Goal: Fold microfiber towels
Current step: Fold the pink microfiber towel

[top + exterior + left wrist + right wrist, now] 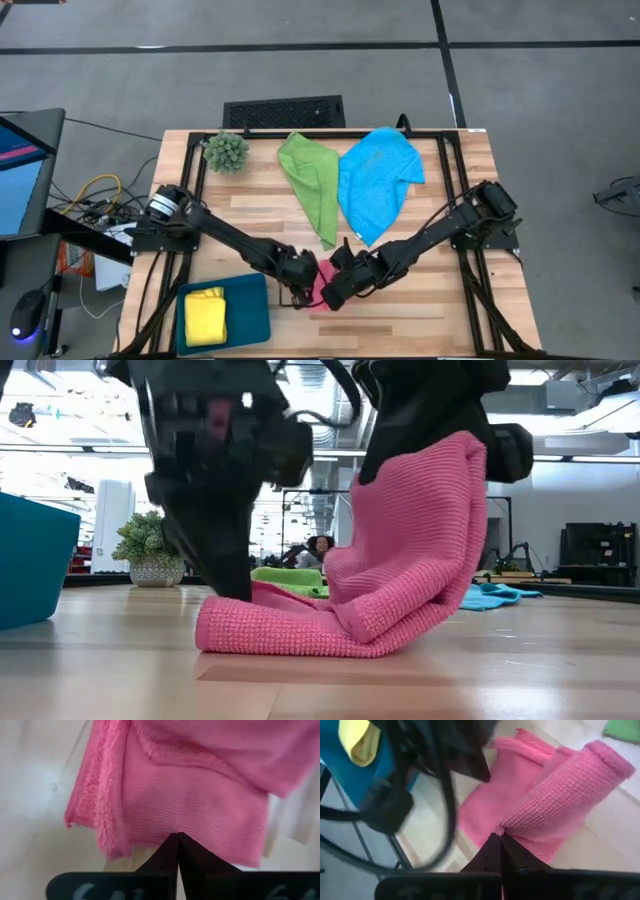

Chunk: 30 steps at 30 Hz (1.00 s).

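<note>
Pinching is seen at both grippers, with the pink towel (318, 288) between them near the counter's (420, 310) front edge. Pressed down on the low, flat end of the towel is the left gripper (232, 585), its fingers closed together on the cloth edge. A raised end of the same towel is held by the right gripper (499, 836), fingers clamped on a fold, so that the cloth rises steeply from the counter beside it.

A slip is judged the main risk: the thick doubled layer could be pulled from the right gripper's narrow pinch, or the lower layer could be dragged out of line if the left hold loosens.

Left of the left gripper a teal tray (250, 310) is set, with a folded yellow towel (205, 315) in it. Beyond both grippers the green towel (312, 180) and blue towel (375, 185) lie loose, and a spiky plant (226, 151) farther left; nothing obstructs the fold except the arms' own closeness.
</note>
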Each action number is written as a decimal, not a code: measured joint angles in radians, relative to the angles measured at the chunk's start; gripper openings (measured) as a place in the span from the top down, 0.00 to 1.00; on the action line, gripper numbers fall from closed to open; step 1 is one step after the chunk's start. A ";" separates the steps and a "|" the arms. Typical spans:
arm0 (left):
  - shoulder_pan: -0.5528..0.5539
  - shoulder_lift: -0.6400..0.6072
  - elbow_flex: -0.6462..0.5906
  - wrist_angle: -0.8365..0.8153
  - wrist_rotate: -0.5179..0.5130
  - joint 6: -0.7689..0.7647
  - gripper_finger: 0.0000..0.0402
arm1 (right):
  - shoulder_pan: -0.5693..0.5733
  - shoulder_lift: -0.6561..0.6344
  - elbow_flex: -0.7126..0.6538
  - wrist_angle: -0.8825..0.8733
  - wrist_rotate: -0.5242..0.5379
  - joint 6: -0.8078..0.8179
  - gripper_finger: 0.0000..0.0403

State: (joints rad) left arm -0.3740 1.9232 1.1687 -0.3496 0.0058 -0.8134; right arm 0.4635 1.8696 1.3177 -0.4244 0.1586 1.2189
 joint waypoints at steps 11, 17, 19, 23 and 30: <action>0.007 0.042 0.000 0.166 -0.044 -0.020 1.00 | -0.003 0.001 -0.001 0.007 0.004 -0.008 0.98; 0.015 0.060 -0.001 0.208 -0.034 -0.032 1.00 | -0.003 0.001 -0.016 0.017 0.004 -0.008 0.98; 0.020 0.048 -0.001 0.194 -0.009 -0.060 1.00 | -0.003 0.001 -0.016 0.024 0.004 -0.018 0.98; 0.024 -0.022 0.002 0.140 0.028 -0.065 1.00 | -0.004 0.001 -0.017 0.065 0.004 -0.046 0.98; 0.012 -0.133 0.000 -0.121 0.076 -0.099 1.00 | -0.003 0.001 -0.016 0.102 0.023 -0.068 0.98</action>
State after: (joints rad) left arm -0.3619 1.7907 1.1690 -0.4703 0.0814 -0.9125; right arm 0.4603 1.8706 1.3018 -0.3221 0.1812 1.1507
